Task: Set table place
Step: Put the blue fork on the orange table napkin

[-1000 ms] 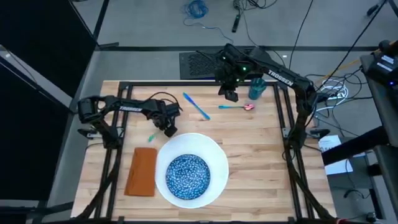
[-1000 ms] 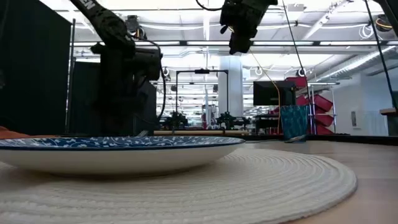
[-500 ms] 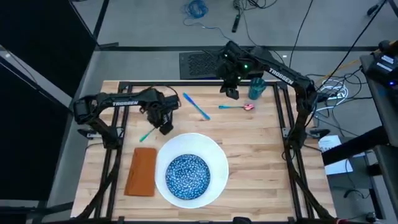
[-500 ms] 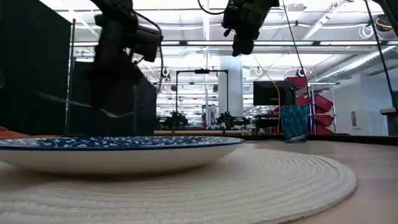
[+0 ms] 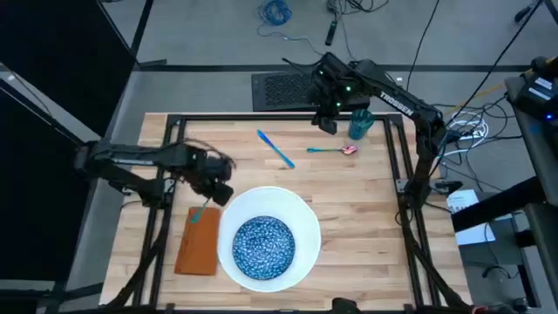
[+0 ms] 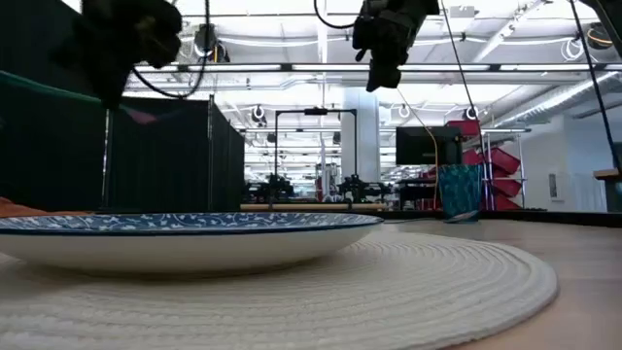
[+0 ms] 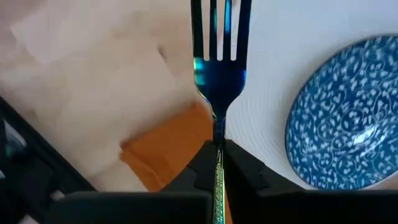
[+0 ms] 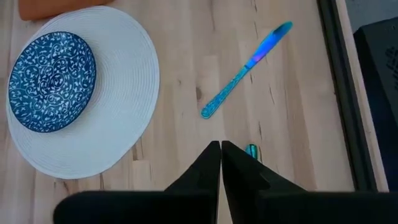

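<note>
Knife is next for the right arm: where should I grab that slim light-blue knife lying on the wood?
Light-blue knife lies flat, diagonal, clear of other things: come straight down with the right gripper, fingers straddling the patterned handle's narrow width.

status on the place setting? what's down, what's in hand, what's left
Down: white placemat with blue plate on it, orange napkin beside the plate. In hand: left gripper is shut on the fork, held above the napkin's edge. Left: knife and spoon lie loose at the table's far side, teal cup at the far edge. Right gripper hangs shut above the spoon, empty.
</note>
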You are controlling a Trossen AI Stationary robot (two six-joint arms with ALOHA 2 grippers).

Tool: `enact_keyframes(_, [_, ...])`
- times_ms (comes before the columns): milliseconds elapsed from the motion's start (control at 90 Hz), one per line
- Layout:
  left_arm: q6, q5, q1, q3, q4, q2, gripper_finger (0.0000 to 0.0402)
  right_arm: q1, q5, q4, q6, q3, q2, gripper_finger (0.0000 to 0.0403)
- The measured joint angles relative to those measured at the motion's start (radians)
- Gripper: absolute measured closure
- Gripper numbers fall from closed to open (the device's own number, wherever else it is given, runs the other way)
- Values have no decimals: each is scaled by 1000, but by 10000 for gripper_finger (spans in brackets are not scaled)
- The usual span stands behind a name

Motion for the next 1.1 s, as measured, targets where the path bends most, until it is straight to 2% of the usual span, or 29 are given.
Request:
enact_keyframes(189, [-287,-15,-189,-67,16,0,401,-1,-3,-1,8,0,0,403])
enact_keyframes(322, [-477,-16,-295,-142,135,0,401,1,-40,-1,9,0,0,403])
enact_keyframes(389, [-550,-17,-336,-180,195,3,401,5,-48,-1,8,0,0,403])
enact_keyframes(533, [-704,-18,-400,-250,180,16,401,8,-49,-2,8,0,0,403])
enact_keyframes(1100, [-889,-9,-492,-392,417,62,401,7,-52,-1,18,0,0,403])
